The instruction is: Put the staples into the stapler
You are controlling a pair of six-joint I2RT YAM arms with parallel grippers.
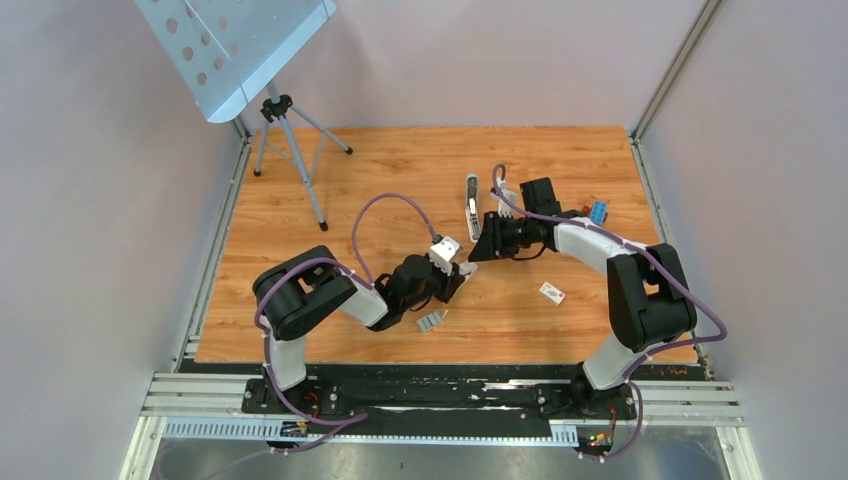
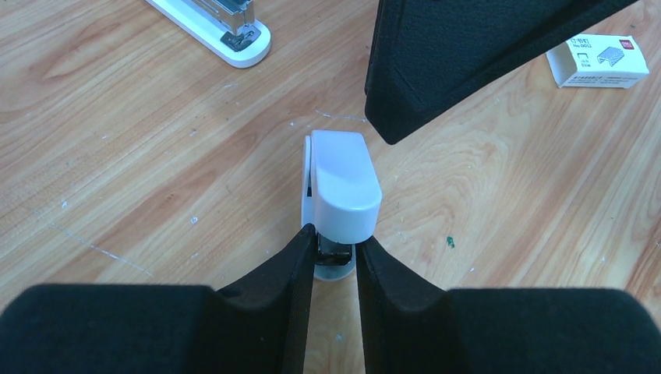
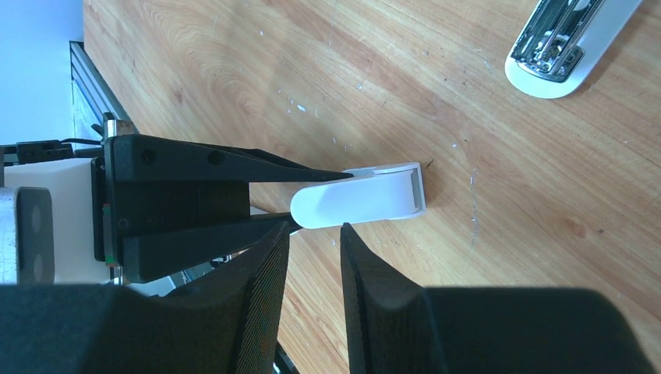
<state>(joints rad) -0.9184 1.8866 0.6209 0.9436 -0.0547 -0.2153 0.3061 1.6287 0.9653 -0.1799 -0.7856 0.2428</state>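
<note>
The stapler (image 2: 341, 183), small with a pale grey-blue top and white base, rests on the wooden table. My left gripper (image 2: 335, 238) is opening around its near end, at the dark metal channel between top and base. In the top view the left gripper (image 1: 462, 268) and the right gripper (image 1: 478, 248) almost meet. The right gripper (image 3: 314, 227) hovers just beside the stapler's (image 3: 358, 201) rounded end, its jaws a narrow gap apart and empty. The staples (image 1: 432, 320), a small grey ribbed block, lie on the table just near of the left gripper.
A second, longer stapler (image 1: 472, 205) lies open with its metal channel showing, just beyond the grippers. A small white staple box (image 1: 552, 292) lies to the right. A colourful toy-brick block (image 1: 598, 210) sits behind the right arm. A tripod stand (image 1: 285, 140) is at the far left.
</note>
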